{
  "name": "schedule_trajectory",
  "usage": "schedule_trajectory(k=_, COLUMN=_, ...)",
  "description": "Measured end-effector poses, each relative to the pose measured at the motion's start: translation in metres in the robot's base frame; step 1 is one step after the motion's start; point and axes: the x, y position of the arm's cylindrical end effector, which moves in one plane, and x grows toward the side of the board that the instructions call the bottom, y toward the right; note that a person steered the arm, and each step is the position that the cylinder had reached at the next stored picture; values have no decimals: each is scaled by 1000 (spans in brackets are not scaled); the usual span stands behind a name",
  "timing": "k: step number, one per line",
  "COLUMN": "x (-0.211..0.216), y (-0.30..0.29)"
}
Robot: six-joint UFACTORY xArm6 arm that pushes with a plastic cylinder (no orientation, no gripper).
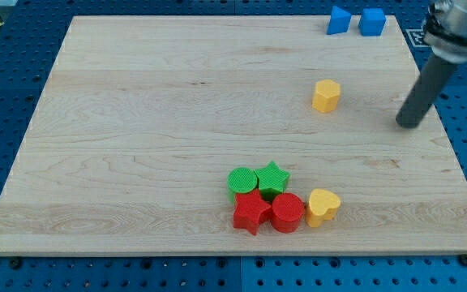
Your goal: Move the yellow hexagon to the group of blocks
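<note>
Yellow hexagon sits alone, upper right of wooden board, well apart from group at bottom: green cylinder, green star, red star, red cylinder, yellow heart. My tip rests near hexagon's right, not touching; no fingers, just a rod. Two blue blocks at top.

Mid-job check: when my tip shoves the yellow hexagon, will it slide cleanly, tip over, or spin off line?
The yellow hexagon looks squat and flat-based, so it should slide, not tip. The wooden board looks smooth, so little drag. An off-centre push on its facets may turn it. My tip stands apart at its right.
</note>
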Motion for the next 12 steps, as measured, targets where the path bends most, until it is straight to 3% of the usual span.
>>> schedule_trajectory(k=1, x=-36, y=-35)
schedule_trajectory(k=2, x=-42, y=-85)
schedule_trajectory(k=4, x=33, y=-122)
schedule_trajectory(k=6, x=-26, y=-131)
schedule_trajectory(k=7, x=-28, y=-153)
schedule_trajectory(k=8, x=13, y=-156)
schedule_trajectory(k=9, x=65, y=-120)
schedule_trajectory(k=11, x=58, y=-117)
schedule_trajectory(k=12, x=75, y=-122)
